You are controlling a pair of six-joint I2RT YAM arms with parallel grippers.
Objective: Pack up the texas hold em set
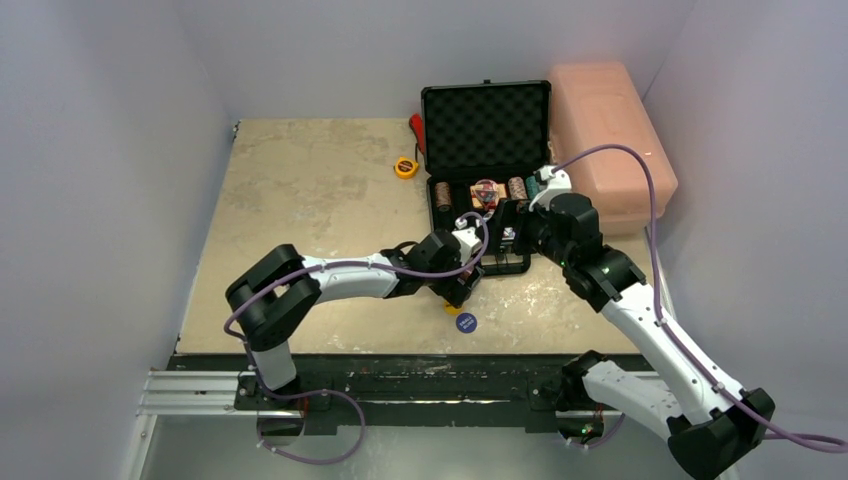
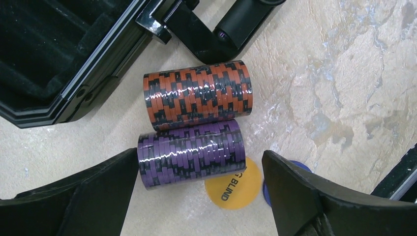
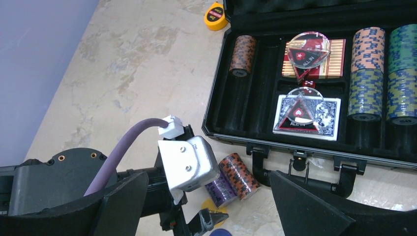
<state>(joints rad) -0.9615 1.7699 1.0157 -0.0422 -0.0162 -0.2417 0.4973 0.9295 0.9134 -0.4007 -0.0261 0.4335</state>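
The black briefcase [image 1: 485,120] lies open, foam lid up. In the right wrist view its tray [image 3: 216,98] holds chip stacks [image 3: 366,73] and two card decks [image 3: 307,118]. Just outside its front edge an orange-black chip stack [image 2: 197,94] and a purple chip stack [image 2: 192,153] lie on their sides, touching. My left gripper [image 2: 201,196] is open, with a finger on each side of the purple stack's ends. A yellow "BLIND" button [image 2: 235,184] lies partly under that stack. A blue button [image 1: 466,322] lies beside it. My right gripper [image 3: 209,206] is open and empty, above the left wrist.
A pink plastic box [image 1: 605,130] stands right of the case. A yellow tape measure [image 1: 405,167] and a red tool [image 1: 417,130] lie left of the lid. The case handle [image 2: 231,29] sticks out next to the orange stack. Bare tabletop extends to the left.
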